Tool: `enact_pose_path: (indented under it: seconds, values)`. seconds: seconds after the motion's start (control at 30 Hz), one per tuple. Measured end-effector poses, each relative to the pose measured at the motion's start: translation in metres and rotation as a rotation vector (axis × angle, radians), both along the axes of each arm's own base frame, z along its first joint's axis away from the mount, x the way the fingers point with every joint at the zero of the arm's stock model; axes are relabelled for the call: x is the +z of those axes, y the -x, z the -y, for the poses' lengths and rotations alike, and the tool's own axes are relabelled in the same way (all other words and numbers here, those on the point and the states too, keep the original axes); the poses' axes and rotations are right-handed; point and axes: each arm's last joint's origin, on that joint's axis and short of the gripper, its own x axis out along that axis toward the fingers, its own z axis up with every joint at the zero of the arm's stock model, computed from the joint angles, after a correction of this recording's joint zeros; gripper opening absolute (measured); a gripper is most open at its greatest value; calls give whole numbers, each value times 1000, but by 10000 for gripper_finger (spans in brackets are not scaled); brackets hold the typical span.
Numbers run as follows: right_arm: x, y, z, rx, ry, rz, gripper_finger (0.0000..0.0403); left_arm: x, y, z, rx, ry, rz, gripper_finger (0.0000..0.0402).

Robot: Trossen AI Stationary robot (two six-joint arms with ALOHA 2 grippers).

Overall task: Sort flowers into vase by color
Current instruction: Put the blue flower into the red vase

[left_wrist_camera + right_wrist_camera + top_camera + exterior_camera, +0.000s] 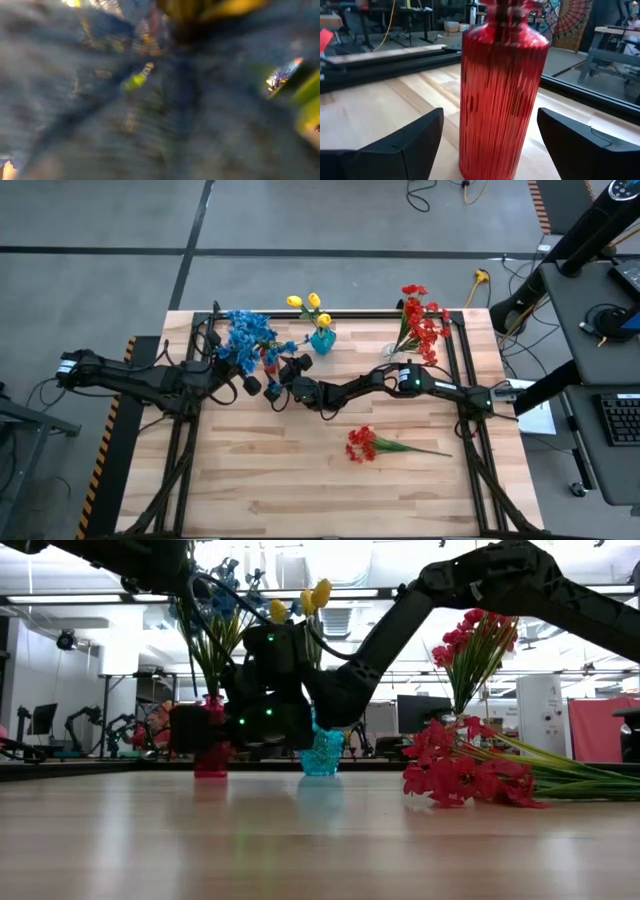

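The right gripper point(487, 142) stands partly open with the red vase point(502, 95) upright straight ahead, between its two fingers but not touching either; in the high view this is near the middle of the counter point(300, 500), toward its far edge. That vase carries the blue flowers point(245, 335), so it seems the vase itself is about to be gripped or steadied. The left gripper point(250, 383) is just beside the same vase, on its left; whether it is open or closed I cannot tell. Three vases show: the red one, a turquoise vase point(322, 340) with three yellow flowers point(305, 302), and a clear vase point(394, 352) with a red bunch point(422, 320) near the far right corner. One red spray point(365, 444) lies loose toward the near right, stem pointing to the right edge, nearer the right arm.
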Motion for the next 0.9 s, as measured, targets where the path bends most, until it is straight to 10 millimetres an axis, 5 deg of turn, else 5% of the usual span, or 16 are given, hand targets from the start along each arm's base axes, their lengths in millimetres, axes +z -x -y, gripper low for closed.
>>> enact_pose_path:
  seconds: [0.9]
  values:
    - [-4,2,25,33,-91,29,311,0,0,0,0,4,2,38]
